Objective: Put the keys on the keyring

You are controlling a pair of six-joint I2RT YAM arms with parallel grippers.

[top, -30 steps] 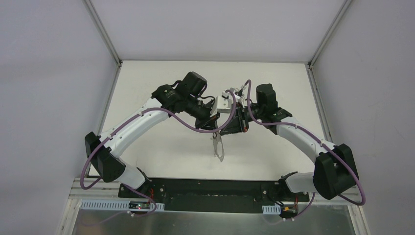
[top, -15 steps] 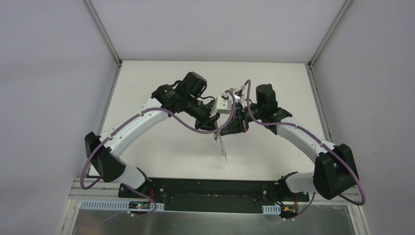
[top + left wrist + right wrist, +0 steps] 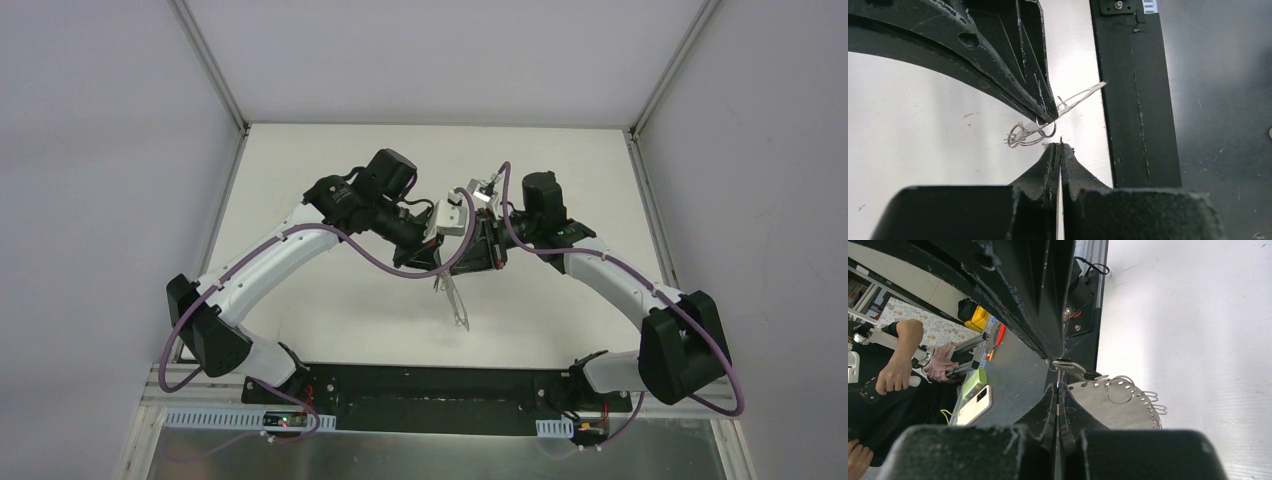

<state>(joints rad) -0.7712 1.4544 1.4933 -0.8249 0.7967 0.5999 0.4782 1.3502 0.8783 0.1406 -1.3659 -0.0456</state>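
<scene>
Both grippers meet tip to tip above the middle of the white table (image 3: 330,300). The keyring (image 3: 456,305) hangs below them as a flat grey oval (image 3: 1113,407), with holes and small wire rings (image 3: 1030,135) round its rim. My right gripper (image 3: 1057,386) is shut on the rim of the keyring (image 3: 1083,94). My left gripper (image 3: 1060,146) is shut on a thin silvery sliver seen edge-on. From the right wrist this looks like the key (image 3: 1071,366), a short pale blade with a dark end, touching the keyring's rim. In the top view the left gripper (image 3: 432,266) and right gripper (image 3: 468,268) almost touch.
The black base bar (image 3: 1133,100) runs along the table's near edge, with both arm bases on it. White enclosure walls (image 3: 120,150) close in the table on three sides. Beyond the near edge are a bench with a phone (image 3: 975,405) and a person's arm (image 3: 900,365).
The hanging keyring has turned, from showing more of its face a second ago to nearly edge-on and slanted now. The left arm has shifted a little to the left. Both grippers stay shut.
</scene>
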